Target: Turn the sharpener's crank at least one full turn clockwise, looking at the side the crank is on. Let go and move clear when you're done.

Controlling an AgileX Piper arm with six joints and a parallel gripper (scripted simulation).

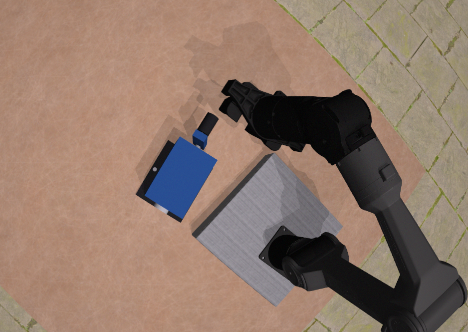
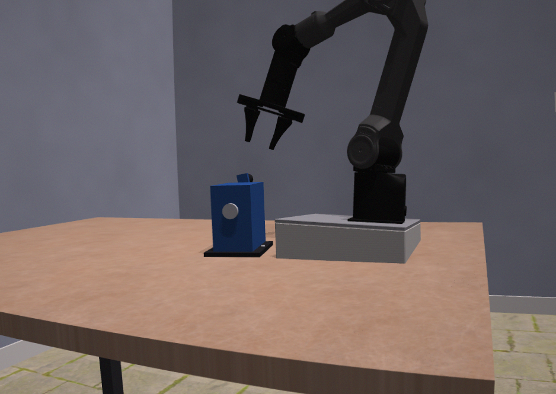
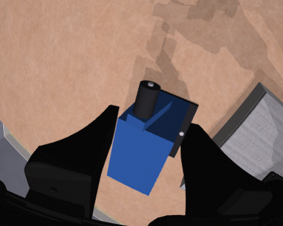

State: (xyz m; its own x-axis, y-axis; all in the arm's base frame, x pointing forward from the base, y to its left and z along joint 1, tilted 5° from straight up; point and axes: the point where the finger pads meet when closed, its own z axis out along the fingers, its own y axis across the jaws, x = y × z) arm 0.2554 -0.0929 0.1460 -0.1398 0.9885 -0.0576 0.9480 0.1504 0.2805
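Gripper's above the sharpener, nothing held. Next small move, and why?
Probably lower the gripper onto the black crank handle. The fingers stand open, holding nothing, well above the sharpener. The wrist view shows the handle ahead of the gap between them, so ease forward while descending.
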